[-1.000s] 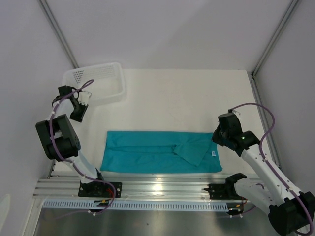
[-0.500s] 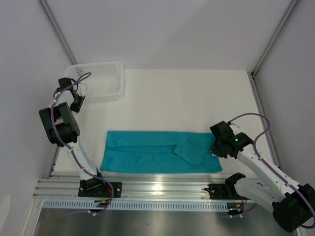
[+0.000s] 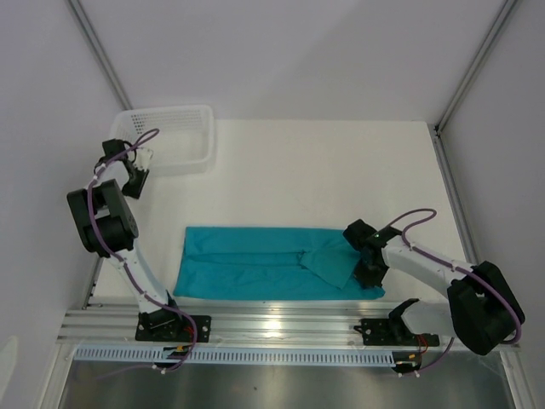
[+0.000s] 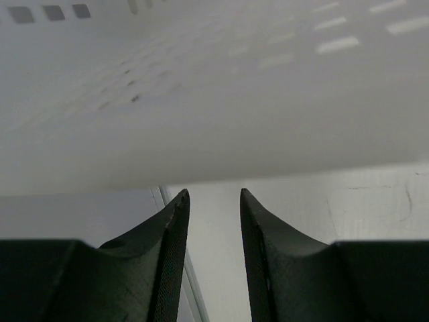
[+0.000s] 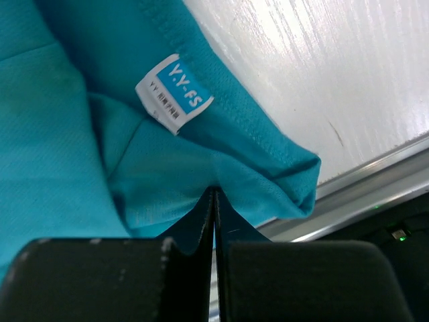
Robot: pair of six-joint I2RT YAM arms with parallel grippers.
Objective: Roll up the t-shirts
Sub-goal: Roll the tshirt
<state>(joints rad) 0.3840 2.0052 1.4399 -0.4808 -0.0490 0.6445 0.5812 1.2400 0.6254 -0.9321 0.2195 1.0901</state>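
Close ahead, mesh basket [image 4: 201, 100] fronts left fingers [image 4: 167, 261]; t-shirt [image 3: 255, 264] lies well apart.

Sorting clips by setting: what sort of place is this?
Probably a lab robot workcell: white table walled by panels, left arm and right arm bolted to an aluminium rail, teal t-shirt laid out.

The t-shirt [image 3: 255, 264] is plain teal, its neck label [image 5: 174, 93] blue above white with white lettering. The basket [image 3: 170, 165] is white, patterned with small holes. The worktop [image 3: 324, 170] is white, the left claw [image 4: 213, 196] and right claw [image 5: 214, 196] black, the cables [image 3: 415, 214] purple
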